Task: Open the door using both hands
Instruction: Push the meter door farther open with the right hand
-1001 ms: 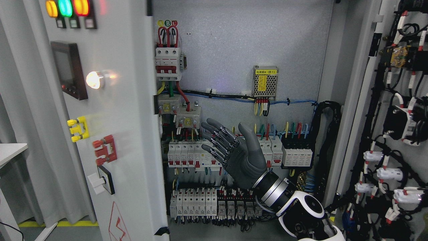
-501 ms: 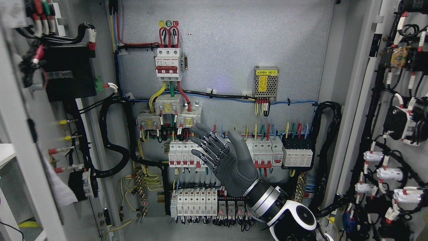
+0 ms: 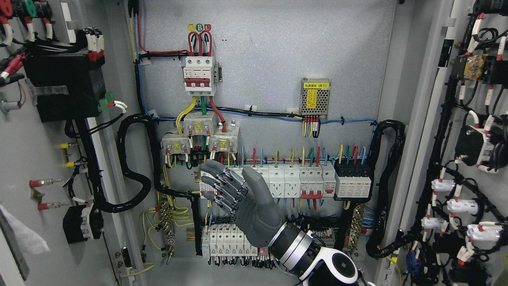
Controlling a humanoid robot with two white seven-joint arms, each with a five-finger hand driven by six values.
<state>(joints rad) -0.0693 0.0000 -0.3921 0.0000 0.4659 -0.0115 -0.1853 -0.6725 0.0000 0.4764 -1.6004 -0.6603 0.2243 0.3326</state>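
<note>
Both cabinet doors stand swung wide. The left door (image 3: 43, 151) shows its inner face with a black box, cables and terminal pins. The right door (image 3: 472, 151) shows its wired inner side too. My right hand (image 3: 228, 188), grey with spread fingers, is raised in front of the breaker rows (image 3: 301, 180) in the cabinet's lower middle, palm toward the left, touching nothing. Its arm enters from the bottom right. No left arm shows.
The cabinet's grey backplate (image 3: 270, 59) carries a white three-pole breaker (image 3: 200, 75) with a red switch, a small power supply (image 3: 315, 96), black cable looms (image 3: 133, 159) and lower terminal rows (image 3: 226, 238). The door frame post (image 3: 426, 119) stands at right.
The left door has swung from half open, showing its front lamps and switches, to fully open. My right hand has drifted left and slightly down, fingers still spread.
</note>
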